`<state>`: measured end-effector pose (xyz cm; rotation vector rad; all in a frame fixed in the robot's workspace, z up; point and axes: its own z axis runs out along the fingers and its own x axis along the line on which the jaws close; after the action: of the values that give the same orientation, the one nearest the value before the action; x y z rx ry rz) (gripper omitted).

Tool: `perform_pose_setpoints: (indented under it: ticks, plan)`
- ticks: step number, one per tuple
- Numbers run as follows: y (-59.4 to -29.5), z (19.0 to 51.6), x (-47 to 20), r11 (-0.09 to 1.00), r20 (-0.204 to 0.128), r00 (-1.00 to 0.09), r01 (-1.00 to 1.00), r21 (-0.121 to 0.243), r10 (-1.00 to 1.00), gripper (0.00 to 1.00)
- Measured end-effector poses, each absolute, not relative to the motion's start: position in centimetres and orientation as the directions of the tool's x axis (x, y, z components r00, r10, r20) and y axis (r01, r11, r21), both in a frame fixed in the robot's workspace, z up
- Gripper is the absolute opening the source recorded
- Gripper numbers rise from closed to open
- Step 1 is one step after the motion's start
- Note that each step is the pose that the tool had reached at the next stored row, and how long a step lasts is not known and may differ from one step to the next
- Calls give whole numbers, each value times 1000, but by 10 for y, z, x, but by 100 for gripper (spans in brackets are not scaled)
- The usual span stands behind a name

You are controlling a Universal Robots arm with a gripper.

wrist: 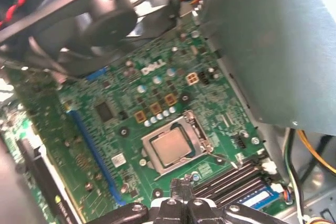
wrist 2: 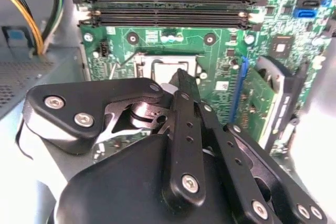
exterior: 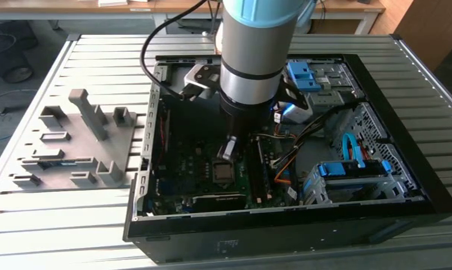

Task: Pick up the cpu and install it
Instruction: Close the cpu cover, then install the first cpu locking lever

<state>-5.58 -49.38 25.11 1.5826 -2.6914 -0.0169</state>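
The computer case (exterior: 286,225) lies open on the table (exterior: 75,225). The cpu (wrist: 170,146) sits in the socket on the motherboard (wrist: 131,114), memory slots (wrist: 236,174) just beside it. A fixture plate (exterior: 75,146) rests by the case's exterior-view left edge.

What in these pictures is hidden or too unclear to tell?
- Whether the cpu is fully seated in its socket: too small to judge in the first wrist view.
- Part of the cpu in the second wrist view: covered by the gripper.
- The motherboard centre in the exterior view: partly blocked by the arm.
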Motion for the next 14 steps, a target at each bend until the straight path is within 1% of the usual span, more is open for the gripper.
perform_pose_setpoints:
  ticks: [5, 14]
  plan:
    - [-494, 251, -56, 420, 13, -420, -907, 18, -908, 10]
    - [-494, 251, -56, 417, 13, -417, -909, 18, -909, 10]
